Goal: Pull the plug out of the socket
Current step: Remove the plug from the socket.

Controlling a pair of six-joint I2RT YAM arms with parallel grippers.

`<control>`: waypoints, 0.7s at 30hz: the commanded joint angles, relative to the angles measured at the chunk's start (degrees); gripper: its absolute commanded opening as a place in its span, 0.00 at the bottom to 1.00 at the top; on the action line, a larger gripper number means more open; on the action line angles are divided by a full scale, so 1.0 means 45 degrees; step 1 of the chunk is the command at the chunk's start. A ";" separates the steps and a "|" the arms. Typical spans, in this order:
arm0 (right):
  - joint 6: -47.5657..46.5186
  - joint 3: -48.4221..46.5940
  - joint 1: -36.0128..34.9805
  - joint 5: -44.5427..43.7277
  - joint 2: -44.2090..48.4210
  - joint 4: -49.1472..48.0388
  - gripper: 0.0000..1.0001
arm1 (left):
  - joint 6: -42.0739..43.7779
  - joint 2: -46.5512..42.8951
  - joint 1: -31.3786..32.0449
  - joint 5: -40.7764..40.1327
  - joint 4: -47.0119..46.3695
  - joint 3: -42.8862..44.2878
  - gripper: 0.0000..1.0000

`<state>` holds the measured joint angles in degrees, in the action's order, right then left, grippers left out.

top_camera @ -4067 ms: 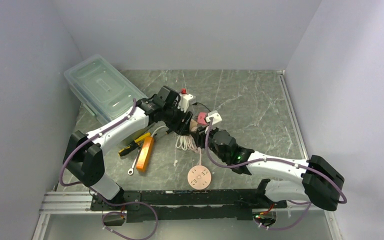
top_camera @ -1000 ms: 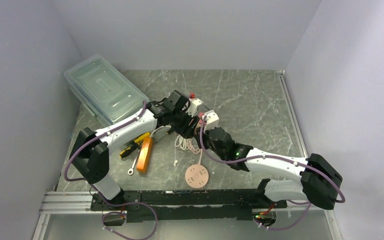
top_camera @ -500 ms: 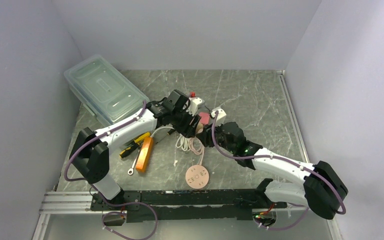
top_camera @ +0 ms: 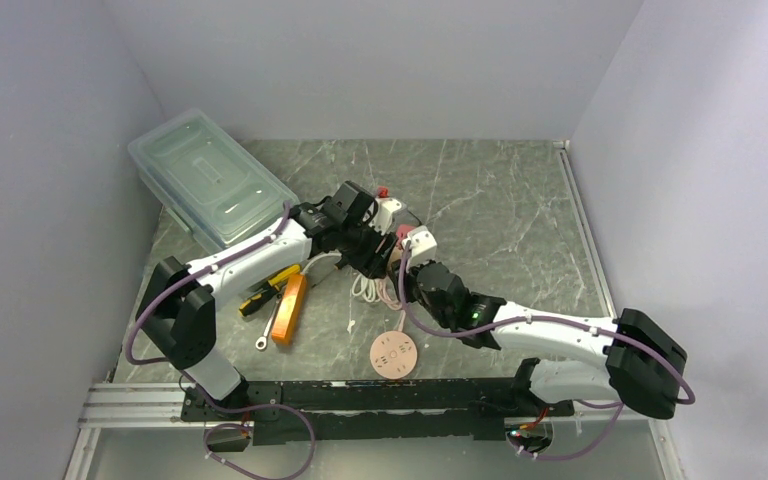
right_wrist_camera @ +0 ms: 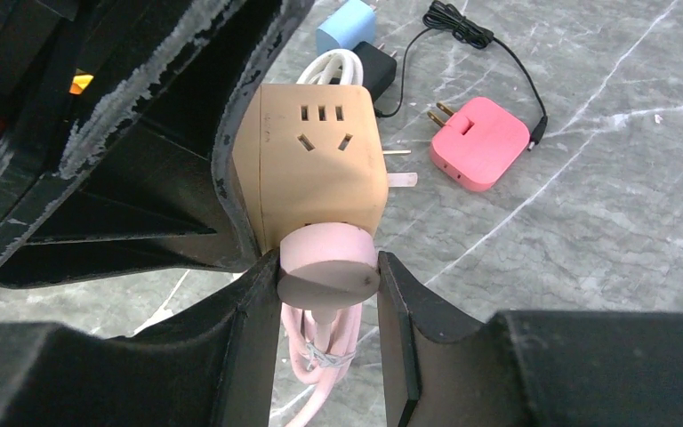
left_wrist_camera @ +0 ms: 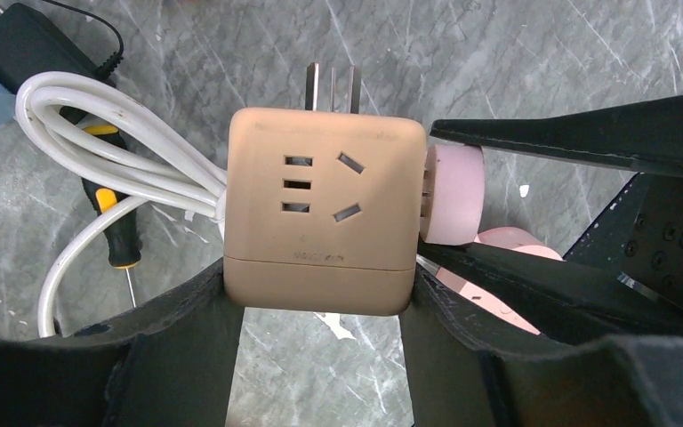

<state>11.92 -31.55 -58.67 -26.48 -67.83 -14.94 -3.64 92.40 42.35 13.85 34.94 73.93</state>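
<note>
A tan cube socket (left_wrist_camera: 320,213) hangs above the table, with my left gripper (left_wrist_camera: 317,286) shut on its two sides. A round pink plug (right_wrist_camera: 329,267) sits against one face of the socket (right_wrist_camera: 316,160), and my right gripper (right_wrist_camera: 327,277) is shut on its rim. In the left wrist view the plug (left_wrist_camera: 453,194) shows at the cube's right side between the right gripper's black fingers (left_wrist_camera: 569,133). The plug's bundled pink cord (right_wrist_camera: 325,356) hangs below it. From above, both grippers meet at mid-table (top_camera: 392,255).
On the table lie a pink flat charger (right_wrist_camera: 480,142), a blue charger (right_wrist_camera: 345,25), a black adapter (right_wrist_camera: 375,62), a white cable coil (left_wrist_camera: 98,142), a screwdriver (top_camera: 265,290), an orange block (top_camera: 290,305), a wrench (top_camera: 263,338) and a pink disc (top_camera: 394,353). A clear lidded box (top_camera: 210,180) stands back left.
The right wrist, which had swung right half a second ago, is back to the left near where it was a second ago. The left arm holds still. Both grips stay the same.
</note>
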 commanded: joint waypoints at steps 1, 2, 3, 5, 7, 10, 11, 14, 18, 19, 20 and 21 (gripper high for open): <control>-0.0148 -0.0374 -0.0041 0.0582 0.0560 -0.1090 0.00 | -0.0012 -0.0371 -0.0155 -0.0542 -0.0910 0.0026 0.00; -0.0069 -0.0304 0.0210 0.1232 0.0694 -0.1116 0.00 | -0.0002 -0.0376 -0.0158 -0.0580 -0.0899 0.0017 0.00; 0.0080 -0.0209 0.0600 0.2024 0.0813 -0.1153 0.00 | 0.0007 -0.0360 -0.0156 -0.0609 -0.0878 0.0019 0.00; 0.0552 0.0052 0.1732 0.4518 0.1073 -0.1428 0.00 | 0.0052 -0.0368 -0.0158 -0.0638 -0.0853 0.0017 0.00; 0.1070 0.0357 0.2841 0.6780 0.1208 -0.1900 0.00 | 0.0095 -0.0343 -0.0154 -0.0650 -0.0821 0.0034 0.00; 0.1095 0.0442 0.3447 0.8095 0.1196 -0.1988 0.00 | 0.0143 -0.0344 -0.0171 -0.0773 -0.0782 0.0038 0.00; 0.1034 0.0402 0.3449 0.8060 0.1179 -0.1951 0.00 | 0.0144 -0.0351 -0.0155 -0.0794 -0.0790 0.0048 0.00; 0.0992 0.0462 0.3245 0.7228 0.1241 -0.1936 0.00 | 0.0098 -0.0323 -0.0153 -0.0853 -0.0810 0.0065 0.00; 0.0311 0.0433 0.1587 0.3430 0.1460 -0.1581 0.00 | 0.0033 -0.0327 -0.0174 -0.0846 -0.0828 0.0094 0.00; -0.0014 0.0330 0.0970 0.2284 0.1422 -0.1480 0.00 | 0.0013 -0.0339 -0.0182 -0.0808 -0.0845 0.0102 0.00; -0.0316 0.0229 0.0390 0.1211 0.1331 -0.1430 0.00 | -0.0006 -0.0360 -0.0206 -0.0779 -0.0859 0.0098 0.00; -0.0517 0.0140 -0.0019 0.0447 0.1200 -0.1446 0.00 | -0.0011 -0.0387 -0.0228 -0.0776 -0.0878 0.0095 0.00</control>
<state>13.69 -28.73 -50.68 -10.85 -64.25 -16.86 -4.12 92.18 42.37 13.98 33.19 73.93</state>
